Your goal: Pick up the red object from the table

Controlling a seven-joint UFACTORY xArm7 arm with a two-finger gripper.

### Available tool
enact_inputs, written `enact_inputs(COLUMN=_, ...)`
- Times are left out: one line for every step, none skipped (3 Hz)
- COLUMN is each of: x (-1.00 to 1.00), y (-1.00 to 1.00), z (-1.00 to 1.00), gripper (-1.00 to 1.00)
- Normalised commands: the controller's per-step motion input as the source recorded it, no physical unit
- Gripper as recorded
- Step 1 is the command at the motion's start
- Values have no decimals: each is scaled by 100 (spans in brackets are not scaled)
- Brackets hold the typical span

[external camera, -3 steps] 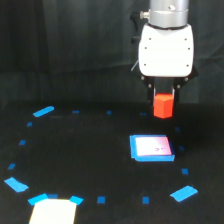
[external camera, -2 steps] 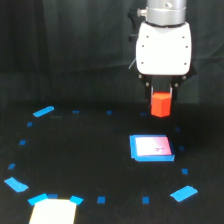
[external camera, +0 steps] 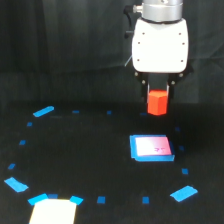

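The red object (external camera: pixel 157 102), a small red-orange chunky block, hangs in the air between the dark fingers of my gripper (external camera: pixel 158 96), under the arm's white body in the upper right of the exterior view. The gripper is shut on it. The block is clear of the black table (external camera: pixel 85 150), well above the surface and behind the blue-edged white square pad (external camera: pixel 151 148).
Small bright blue tape marks (external camera: pixel 43 111) form a ring on the table. A larger blue mark (external camera: pixel 183 193) lies at the front right. A pale cream rectangle (external camera: pixel 52 211) sits at the bottom left edge. A dark curtain hangs behind.
The gripper has risen slightly with the red object held in it. Nothing else has moved.
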Motion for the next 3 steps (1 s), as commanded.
enact_inputs(x=24, y=-12, z=-33, gripper=-91)
enact_inputs(x=-7, y=0, z=-35, gripper=-100)
enact_inputs(x=17, y=4, z=-27, gripper=-100)
